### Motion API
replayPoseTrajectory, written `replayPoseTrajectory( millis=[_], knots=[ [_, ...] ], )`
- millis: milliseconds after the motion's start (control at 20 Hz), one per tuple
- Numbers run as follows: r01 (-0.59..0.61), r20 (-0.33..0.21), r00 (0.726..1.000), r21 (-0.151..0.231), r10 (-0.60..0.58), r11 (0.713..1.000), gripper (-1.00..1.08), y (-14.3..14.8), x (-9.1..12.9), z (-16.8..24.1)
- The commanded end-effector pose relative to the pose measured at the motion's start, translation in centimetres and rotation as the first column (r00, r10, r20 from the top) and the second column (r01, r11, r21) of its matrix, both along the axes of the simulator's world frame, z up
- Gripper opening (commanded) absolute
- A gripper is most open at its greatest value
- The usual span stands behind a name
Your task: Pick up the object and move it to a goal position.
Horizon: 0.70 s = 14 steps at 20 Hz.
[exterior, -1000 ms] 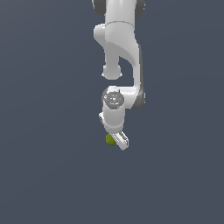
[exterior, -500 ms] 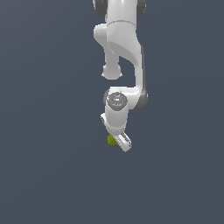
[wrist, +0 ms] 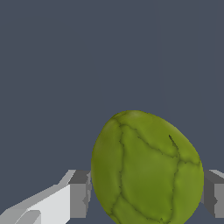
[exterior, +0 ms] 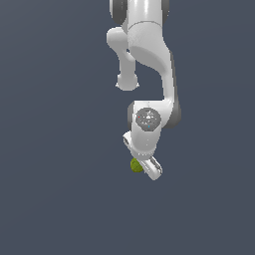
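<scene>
Yellow-green object sits clamped between the fingers of the gripper.

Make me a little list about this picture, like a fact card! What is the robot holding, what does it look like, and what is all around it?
robot: one white arm, reaching down in the exterior view
end effector: shut on the lump, a finger on each side of it
held thing: small yellow-green, bumpy, egg-shaped lump
lump surface: dark crack-like lines across it
lump size: much smaller than the end effector
surroundings: plain dark grey-blue background, nothing else in view
goal position: no marker visible
</scene>
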<state>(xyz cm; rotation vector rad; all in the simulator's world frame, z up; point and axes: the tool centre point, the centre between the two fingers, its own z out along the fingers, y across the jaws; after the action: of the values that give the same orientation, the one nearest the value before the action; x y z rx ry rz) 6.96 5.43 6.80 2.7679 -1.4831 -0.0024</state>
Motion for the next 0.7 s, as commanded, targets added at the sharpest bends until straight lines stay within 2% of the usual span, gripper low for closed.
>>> replayPoseTrajectory(
  millis=[0, 350, 650],
  knots=[
    [0.0, 0.002, 1.0, 0.0, 0.0, 1.0, -1.0, 1.2, 1.2, 0.8],
    [0.0, 0.002, 1.0, 0.0, 0.0, 1.0, -1.0, 4.0, 4.1, 2.5],
    [0.0, 0.002, 1.0, 0.0, 0.0, 1.0, -1.0, 5.3, 5.5, 3.3]
  ],
)
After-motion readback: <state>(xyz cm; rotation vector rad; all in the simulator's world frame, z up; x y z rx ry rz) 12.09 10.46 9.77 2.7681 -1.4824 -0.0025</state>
